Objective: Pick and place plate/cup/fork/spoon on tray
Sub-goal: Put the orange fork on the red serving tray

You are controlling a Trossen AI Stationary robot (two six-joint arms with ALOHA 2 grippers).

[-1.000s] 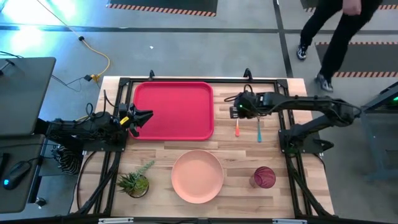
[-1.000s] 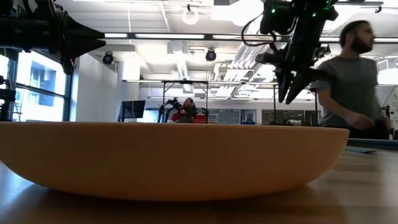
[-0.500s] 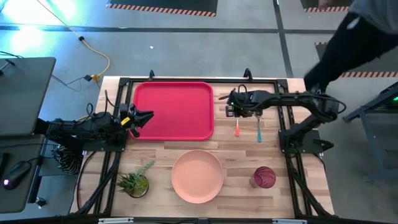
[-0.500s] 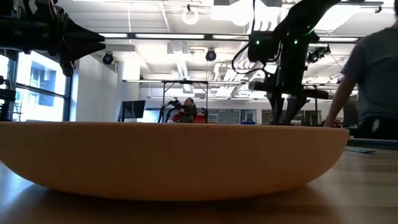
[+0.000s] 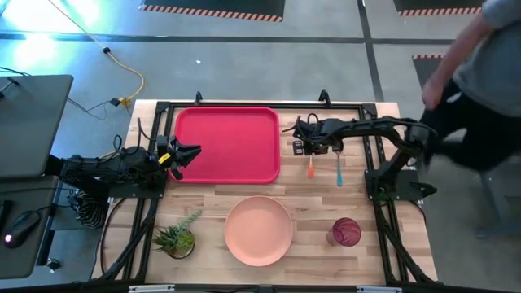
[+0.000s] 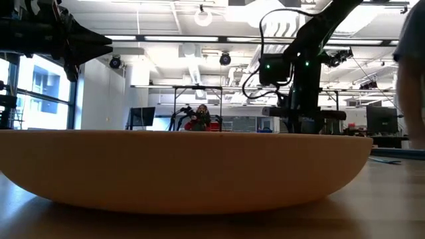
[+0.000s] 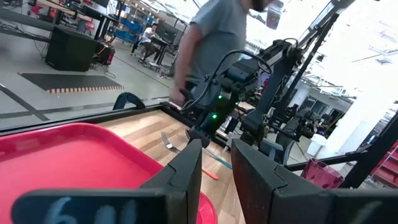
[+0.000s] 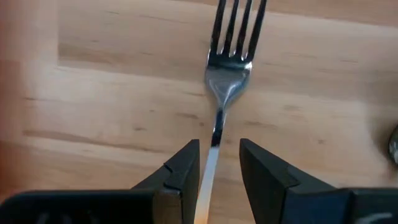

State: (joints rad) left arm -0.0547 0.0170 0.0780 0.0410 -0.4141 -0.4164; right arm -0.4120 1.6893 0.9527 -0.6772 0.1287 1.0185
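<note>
The fork (image 8: 231,59) lies flat on the wooden table, right of the red tray (image 5: 227,145). Its orange handle (image 5: 310,168) points toward the near edge. My right gripper (image 8: 217,163) points down over it, open, one finger on each side of the metal neck, touching nothing I can see. The blue-handled spoon (image 5: 339,171) lies beside the fork, to its right. The salmon plate (image 5: 258,230) and the dark-red cup (image 5: 345,232) stand near the front edge. My left gripper (image 5: 186,154) waits open and level over the tray's left rim.
A small potted plant (image 5: 177,238) stands at the front left. A person (image 5: 480,73) moves beyond the table's right side. In the low view the plate (image 6: 179,169) fills the foreground and hides my right gripper's fingertips.
My right gripper has come down toward the fork and moved a little toward the table's left edge, tipping steeper. The person has walked along the table's right side.
</note>
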